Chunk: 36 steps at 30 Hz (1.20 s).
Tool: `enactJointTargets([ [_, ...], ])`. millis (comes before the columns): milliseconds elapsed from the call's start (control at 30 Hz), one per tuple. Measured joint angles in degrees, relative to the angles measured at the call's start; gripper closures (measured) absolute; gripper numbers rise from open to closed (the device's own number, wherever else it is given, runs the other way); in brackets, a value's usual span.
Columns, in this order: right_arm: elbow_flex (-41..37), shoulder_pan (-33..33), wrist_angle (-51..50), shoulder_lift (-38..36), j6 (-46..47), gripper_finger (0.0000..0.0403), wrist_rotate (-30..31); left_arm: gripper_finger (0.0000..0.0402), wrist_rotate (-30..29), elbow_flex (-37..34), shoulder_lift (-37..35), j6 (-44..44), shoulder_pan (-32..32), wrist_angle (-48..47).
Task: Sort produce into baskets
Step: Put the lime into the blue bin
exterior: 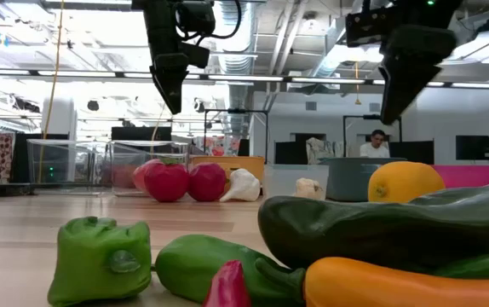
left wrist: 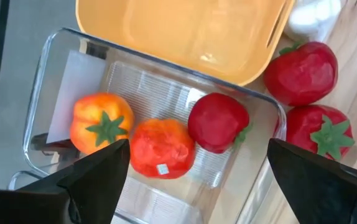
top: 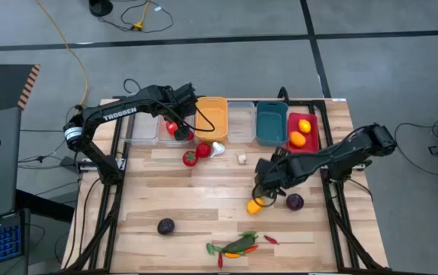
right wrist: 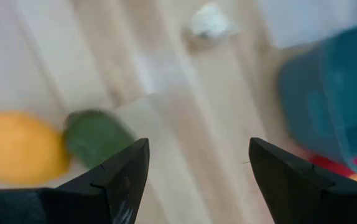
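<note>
1. Left gripper (left wrist: 191, 180): we see its fingers spread and empty above three tomatoes (left wrist: 217, 122) in the clear bin (left wrist: 45, 68).
2. Right gripper (right wrist: 197, 180): fingers spread; the orange (right wrist: 17, 146) lies beside one finger.
3. We judge the orange light, hard, slippery; grasp across its middle.

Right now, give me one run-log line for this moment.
left end effector: open over clear bin holding three tomatoes | right end effector: open, empty, above table near yellow citrus | red bin: two citrus

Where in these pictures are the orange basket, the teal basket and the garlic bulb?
orange basket (top: 213, 112): high view, on its bare floor.
teal basket (top: 271, 122): high view, on its inside bottom.
garlic bulb (top: 242, 159): high view, middle of the bulb.
</note>
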Motion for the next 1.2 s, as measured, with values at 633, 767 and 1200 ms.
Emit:
enactJointTargets([
  [633,0.00,3.45,3.62,13.94,-19.16,0.0099,-9.46,0.0035,0.44,0.00,0.00,-1.69,-0.02,2.45],
  [767,0.00,2.39,4.99,15.80,-19.75,0.0099,-9.46,0.0035,0.46,0.00,-0.02,-1.69,-0.02,2.46],
  [1200,-0.07,0.54,7.91,16.00,-22.08,0.0154,-10.84,0.0035,0.50,0.00,-0.02,-1.67,-0.02,2.49],
])
